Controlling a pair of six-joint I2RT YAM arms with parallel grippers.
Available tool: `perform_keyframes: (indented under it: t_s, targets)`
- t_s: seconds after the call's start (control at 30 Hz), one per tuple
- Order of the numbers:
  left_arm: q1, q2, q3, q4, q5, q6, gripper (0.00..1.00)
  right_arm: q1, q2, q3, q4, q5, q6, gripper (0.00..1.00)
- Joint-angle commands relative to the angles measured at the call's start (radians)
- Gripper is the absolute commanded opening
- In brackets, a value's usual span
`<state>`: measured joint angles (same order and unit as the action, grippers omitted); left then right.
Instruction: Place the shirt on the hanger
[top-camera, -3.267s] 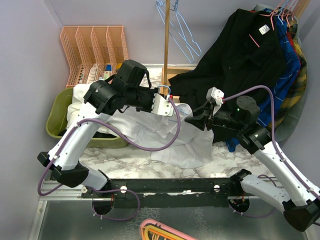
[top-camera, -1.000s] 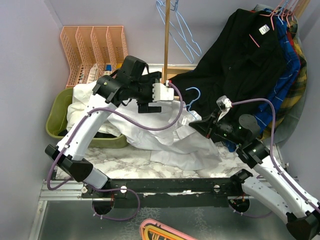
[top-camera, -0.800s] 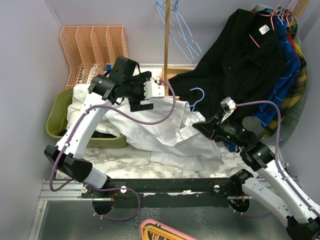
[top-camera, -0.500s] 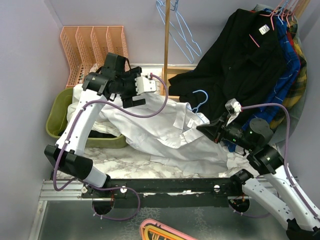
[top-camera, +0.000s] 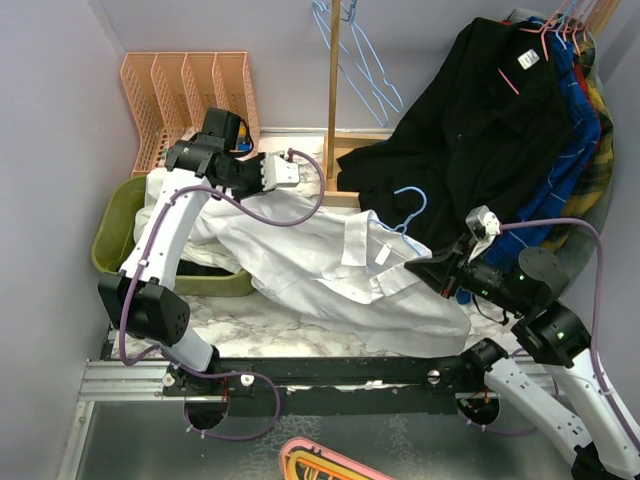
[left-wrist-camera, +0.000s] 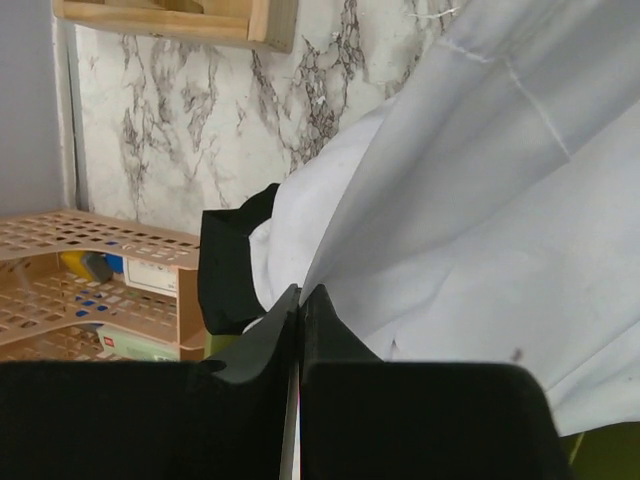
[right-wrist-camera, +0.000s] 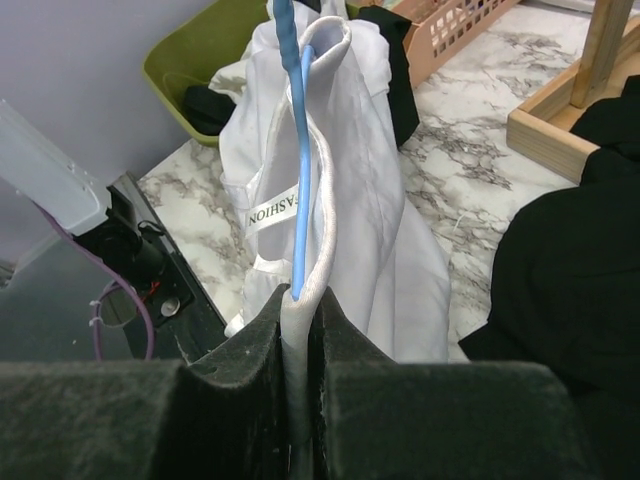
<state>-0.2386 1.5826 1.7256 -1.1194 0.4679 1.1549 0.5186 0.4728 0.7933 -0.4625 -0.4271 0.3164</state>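
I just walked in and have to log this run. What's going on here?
Two robot arms are fitting a white shirt onto a light-blue wire hanger. The right gripper is shut on fabric by the collar, with the hanger wire running into the same pinch. The left gripper is shut on another fold, so the shirt spans between them over the marble table. The hanger's hook sticks out free beside the collar.

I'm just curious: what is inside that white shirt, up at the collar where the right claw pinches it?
A light-blue hanger wire runs along the shirt collar fold, pinched with it by the right gripper. Its hook pokes out above. The hanger's triangle is only partly covered by fabric.
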Motion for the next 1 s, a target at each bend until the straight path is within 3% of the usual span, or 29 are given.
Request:
perform_keyframes:
  t_s: [0.0,0.03,0.13,0.17,0.3,0.4,0.63,0.77,0.97]
  targets:
    - [0.021,-0.046,-0.046,0.080,-0.008,-0.012,0.00,0.003,-0.012,0.087,-0.065,0.090,-0.011,0.02]
    - [0.021,-0.051,-0.043,0.090,-0.008,-0.038,0.18,0.003,-0.008,0.096,-0.075,0.112,-0.010,0.02]
    - [0.019,-0.067,0.016,0.096,0.018,-0.144,0.95,0.003,0.017,0.119,-0.109,0.199,0.004,0.02]
    - [0.019,-0.081,0.041,0.111,0.028,-0.193,0.99,0.003,0.035,0.123,-0.122,0.233,0.013,0.02]
    - [0.018,-0.131,0.159,0.130,0.081,-0.329,0.99,0.002,0.096,0.111,-0.141,0.374,0.059,0.02]
    - [0.018,-0.095,0.372,0.063,0.085,-0.466,0.99,0.002,0.162,0.099,-0.126,0.490,0.105,0.02]
    - [0.018,-0.109,0.534,0.082,0.061,-0.683,0.99,-0.001,0.376,0.158,-0.064,0.761,0.100,0.02]
    - [0.019,-0.122,0.557,0.072,0.043,-0.753,0.99,-0.076,0.522,0.276,-0.026,0.763,0.015,0.02]
    - [0.019,-0.152,0.540,0.078,0.020,-0.868,0.99,-0.417,0.618,0.387,0.026,0.477,-0.092,0.02]
